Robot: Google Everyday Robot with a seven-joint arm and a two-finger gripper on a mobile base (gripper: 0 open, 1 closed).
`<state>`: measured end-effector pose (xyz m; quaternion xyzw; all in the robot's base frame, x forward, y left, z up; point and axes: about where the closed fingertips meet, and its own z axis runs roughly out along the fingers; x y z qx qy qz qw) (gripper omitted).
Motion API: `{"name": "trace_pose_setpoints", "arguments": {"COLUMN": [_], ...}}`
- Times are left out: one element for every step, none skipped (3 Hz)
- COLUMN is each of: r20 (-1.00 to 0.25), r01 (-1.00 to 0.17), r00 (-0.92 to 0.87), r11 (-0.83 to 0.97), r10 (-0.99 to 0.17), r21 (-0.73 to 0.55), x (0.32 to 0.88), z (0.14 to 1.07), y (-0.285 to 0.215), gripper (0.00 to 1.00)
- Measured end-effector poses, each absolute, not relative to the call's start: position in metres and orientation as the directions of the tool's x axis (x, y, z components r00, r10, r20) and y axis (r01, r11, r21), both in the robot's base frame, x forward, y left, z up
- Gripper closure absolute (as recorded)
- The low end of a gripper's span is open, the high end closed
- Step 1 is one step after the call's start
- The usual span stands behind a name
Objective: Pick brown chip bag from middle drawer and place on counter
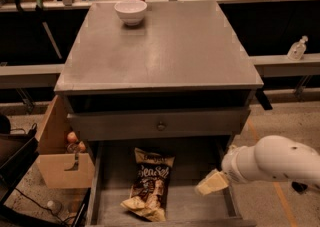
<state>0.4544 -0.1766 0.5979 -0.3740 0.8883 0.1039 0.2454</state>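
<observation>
The large flat grey wooden counter [165, 56] fills the upper middle of the camera view, matte and worn, with a thin edge overhanging a closed grey drawer front [200, 123] that bears a small round knob. Below that front the wide shallow grey middle drawer [192, 206] stands pulled open. The robot's bulky white arm [275, 161] reaches in from the right (its far end runs out of view). A tan cardboard box [62, 168] sits on the floor left of the cabinet. The crinkly dark brown chip bag [149, 183] with white "Sea Salt" lettering lies flat on the drawer floor, left of centre. A white round bowl [130, 11] rests near the counter's far edge. The tan gripper [212, 183] hangs over the drawer's right side, apart from the bag; it is fully open.
</observation>
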Motion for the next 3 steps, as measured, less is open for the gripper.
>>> {"name": "trace_pose_setpoints", "arguments": {"r20": [-0.517, -0.563, -0.554], "r01": [-0.620, -0.560, -0.554], "r00": [-0.696, -0.724, -0.736], "r11": [0.780, 0.817, 0.817], "r10": [-0.498, -0.399, -0.388], "r21": [0.084, 0.141, 0.164], "x": [0.467, 0.499, 0.498], "z": [0.522, 0.475, 0.460], "y": [-0.174, -0.164, -0.161], "gripper": [0.00, 0.00, 0.00]}}
